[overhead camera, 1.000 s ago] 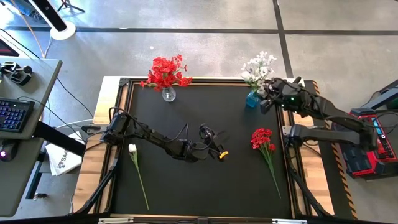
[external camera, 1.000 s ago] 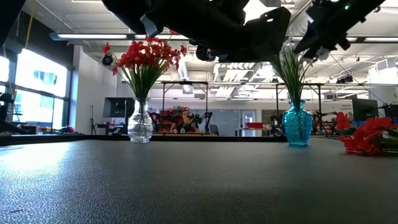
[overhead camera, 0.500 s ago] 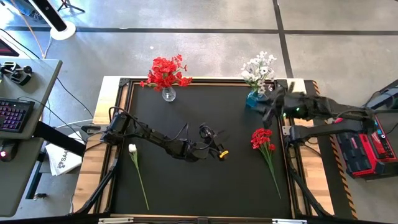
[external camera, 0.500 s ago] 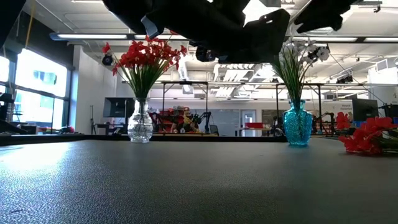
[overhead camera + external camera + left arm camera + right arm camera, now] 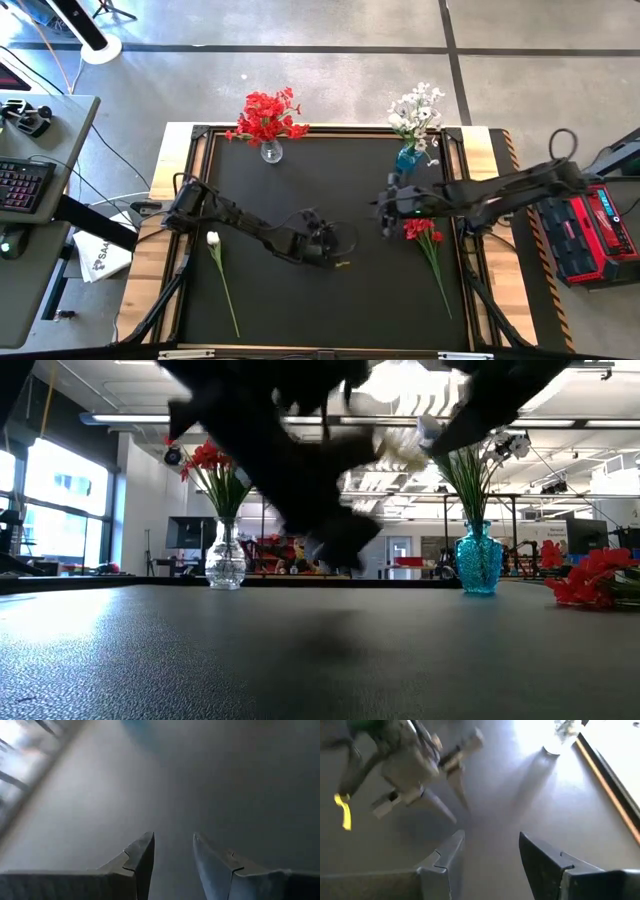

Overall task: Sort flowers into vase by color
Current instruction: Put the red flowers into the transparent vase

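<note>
Left tool (image 5: pixel 330 250) mid-table, fingers parted, empty. Right tool (image 5: pixel 385 212) just beside loose red flower (image 5: pixel 421 224), fingers apart, nothing held. White flower (image 5: pixel 214 242) lies near table's left edge. Red bunch in clear vase (image 5: pixel 270 152), white bunch in blue vase (image 5: pixel 405 158), both at far edge.

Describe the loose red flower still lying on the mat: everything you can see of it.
The loose red flower is an artificial spray: a bright red blossom cluster on a long thin green stem. It lies flat on the black mat near the right edge, blossoms toward the blue vase, stem trailing toward the front. The right gripper hovers just beside the blossoms, seemingly not gripping it.
</note>
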Controlling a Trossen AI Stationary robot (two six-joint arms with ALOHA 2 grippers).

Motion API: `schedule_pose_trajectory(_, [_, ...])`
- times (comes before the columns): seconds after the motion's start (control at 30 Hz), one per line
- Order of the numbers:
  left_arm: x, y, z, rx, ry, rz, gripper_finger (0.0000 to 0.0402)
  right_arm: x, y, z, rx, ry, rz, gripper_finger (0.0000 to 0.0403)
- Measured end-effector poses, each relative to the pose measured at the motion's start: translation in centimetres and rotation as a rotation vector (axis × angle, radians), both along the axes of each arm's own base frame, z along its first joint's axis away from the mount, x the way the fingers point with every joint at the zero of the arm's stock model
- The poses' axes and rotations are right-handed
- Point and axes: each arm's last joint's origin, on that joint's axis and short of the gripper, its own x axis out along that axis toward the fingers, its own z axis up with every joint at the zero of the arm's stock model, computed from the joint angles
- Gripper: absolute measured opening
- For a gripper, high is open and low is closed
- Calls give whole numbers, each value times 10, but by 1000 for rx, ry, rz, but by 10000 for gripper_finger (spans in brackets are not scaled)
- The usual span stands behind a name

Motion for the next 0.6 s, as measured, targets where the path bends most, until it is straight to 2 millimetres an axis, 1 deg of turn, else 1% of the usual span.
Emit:
schedule_pose_trajectory(0.07, [-7,12,-15,-103,64,-32,126,14,-5,-8,-30,-3,-13,158])
schedule_pose_trajectory(0.13, [-11,23,-26,-178,50,-78,126,26,-15,-14,-53,6,-40,161])
schedule_pose_trajectory(0.2, [-14,32,-33,-191,-1,-118,126,35,-29,-17,-71,30,-81,170])
schedule_pose_trajectory(0.27, [-16,41,-38,-177,-39,-165,126,40,-43,-15,-75,49,-116,185])
schedule_pose_trajectory(0.33, [-14,49,-39,-167,-70,-230,126,42,-55,-10,-55,71,-132,203])
schedule_pose_trajectory(0.43, [-12,59,-35,-127,-109,-319,126,42,-64,7,-7,74,-147,230])
schedule_pose_trajectory(0.53, [-6,70,-23,-135,-200,-376,126,37,-64,27,36,78,-181,248])
schedule_pose_trajectory(0.6, [-2,76,-11,-161,-288,-377,126,33,-56,36,82,85,-202,252])
